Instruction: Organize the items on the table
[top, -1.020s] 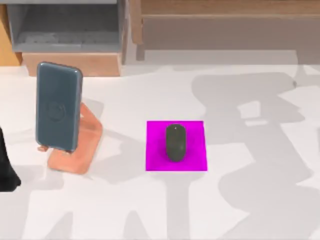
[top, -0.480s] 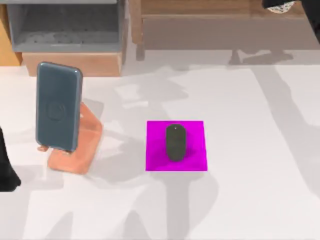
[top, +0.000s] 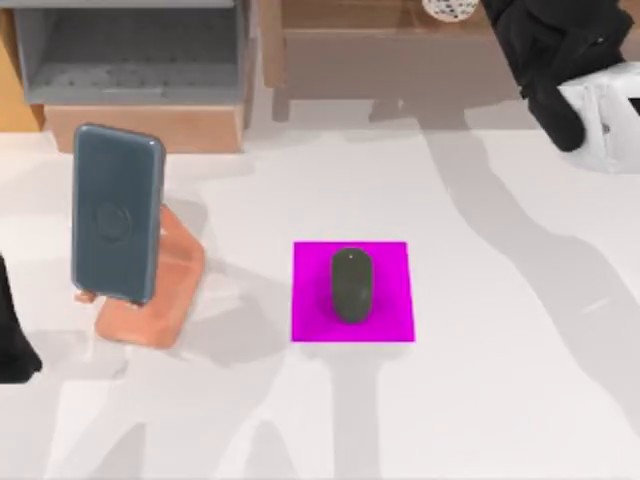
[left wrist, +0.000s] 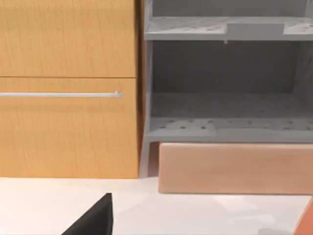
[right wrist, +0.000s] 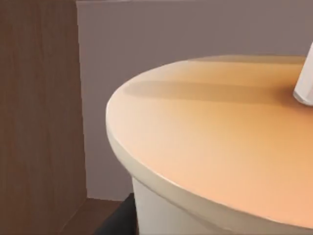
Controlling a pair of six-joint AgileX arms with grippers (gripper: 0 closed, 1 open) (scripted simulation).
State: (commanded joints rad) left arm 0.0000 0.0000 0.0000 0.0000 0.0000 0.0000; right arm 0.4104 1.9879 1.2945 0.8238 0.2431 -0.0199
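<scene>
The dark grey-blue smartphone [top: 118, 213] leans upright on the salmon-orange stand [top: 152, 303] at the table's left. At mid-table, the small dark grey mouse [top: 351, 285] lies on the magenta pad [top: 390, 315]. My right gripper [top: 505, 20] is at the back right over the wooden shelf unit, far from both items, next to a white speckled round thing [top: 450, 8]. The right wrist view looks closely at a round cream object with an orange top [right wrist: 210, 147]. A black part of my left arm [top: 12, 345] sits parked at the left edge.
A wooden and grey shelf unit [top: 130, 70] runs along the back, and the left wrist view faces its grey shelves [left wrist: 225, 127] and wooden door [left wrist: 68, 122]. The white table [top: 500, 400] lies bare at the front and right.
My right arm has swung into the top view at the back right. The white speckled thing has moved left along the back edge. Phone, mouse and left arm have stayed put.
</scene>
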